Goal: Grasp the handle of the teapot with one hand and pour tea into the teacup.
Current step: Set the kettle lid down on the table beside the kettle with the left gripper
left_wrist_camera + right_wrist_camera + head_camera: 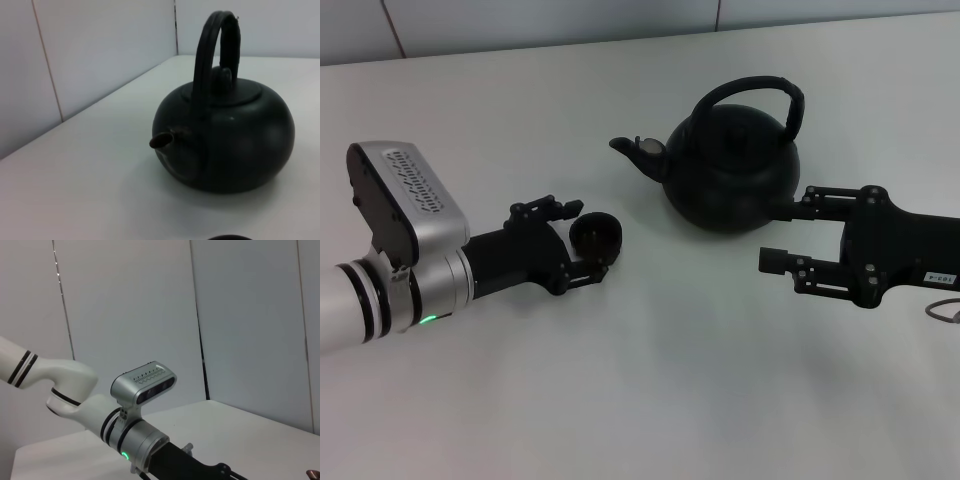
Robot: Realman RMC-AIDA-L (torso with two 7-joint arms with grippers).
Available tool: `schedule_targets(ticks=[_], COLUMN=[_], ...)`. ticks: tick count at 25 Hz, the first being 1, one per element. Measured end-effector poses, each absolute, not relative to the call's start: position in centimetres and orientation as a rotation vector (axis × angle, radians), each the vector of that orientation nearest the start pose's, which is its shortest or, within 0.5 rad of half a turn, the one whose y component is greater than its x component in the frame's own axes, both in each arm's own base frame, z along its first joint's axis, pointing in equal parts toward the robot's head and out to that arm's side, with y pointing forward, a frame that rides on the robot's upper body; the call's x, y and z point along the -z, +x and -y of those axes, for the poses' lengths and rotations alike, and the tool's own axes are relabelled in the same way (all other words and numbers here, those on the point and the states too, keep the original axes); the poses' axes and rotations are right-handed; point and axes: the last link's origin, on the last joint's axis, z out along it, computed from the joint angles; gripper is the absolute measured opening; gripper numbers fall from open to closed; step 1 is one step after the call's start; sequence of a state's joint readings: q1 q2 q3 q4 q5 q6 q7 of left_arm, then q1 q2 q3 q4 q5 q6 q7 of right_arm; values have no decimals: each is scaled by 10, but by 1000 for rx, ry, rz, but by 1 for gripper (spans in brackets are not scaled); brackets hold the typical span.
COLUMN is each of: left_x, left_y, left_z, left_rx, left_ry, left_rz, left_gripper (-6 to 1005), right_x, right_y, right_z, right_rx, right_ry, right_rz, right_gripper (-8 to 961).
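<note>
Head view shows the left gripper [582, 242] closed around the tiny round black teacup [595, 234], steadying it beside the large matte-black teapot [732, 175], where the right gripper [790, 235] waits open.

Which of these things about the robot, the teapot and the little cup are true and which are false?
1. The teapot stands upright on the table. True.
2. The right gripper holds the handle. False: it is open, raised near the handle's height, and the handle arches free.
3. The left gripper sits around the teacup. True: a finger shows on each side of the cup.
4. The spout points away from the teacup's side. False: it points toward the robot's left, the side where the cup is.
5. The teapot's lid is off. False: the lid sits on the pot under the handle.
</note>
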State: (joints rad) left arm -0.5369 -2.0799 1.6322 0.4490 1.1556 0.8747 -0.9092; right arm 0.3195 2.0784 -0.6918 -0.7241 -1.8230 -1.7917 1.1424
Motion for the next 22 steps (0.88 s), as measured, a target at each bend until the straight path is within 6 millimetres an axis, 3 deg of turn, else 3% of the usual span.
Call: schedule_targets(ticks=[13,19,22], left_x=[106,105,91], left_y=[-248,-247,-243], left_z=[-337,-335,-323], left_rx=[413,423,499], left_ry=[-2663,-2661,-2615], left_rz=[255,237,192], left_gripper=[834,833,832], right_x=[-26,-26,-26], right_y=[284,285,285], right_z=[-266,-265,-265], right_rx=[-925,-924,-924], right_ry=[-2660,-2659,-2659], right_rz=[-366,-368,-369], right_gripper=[591,590,590])
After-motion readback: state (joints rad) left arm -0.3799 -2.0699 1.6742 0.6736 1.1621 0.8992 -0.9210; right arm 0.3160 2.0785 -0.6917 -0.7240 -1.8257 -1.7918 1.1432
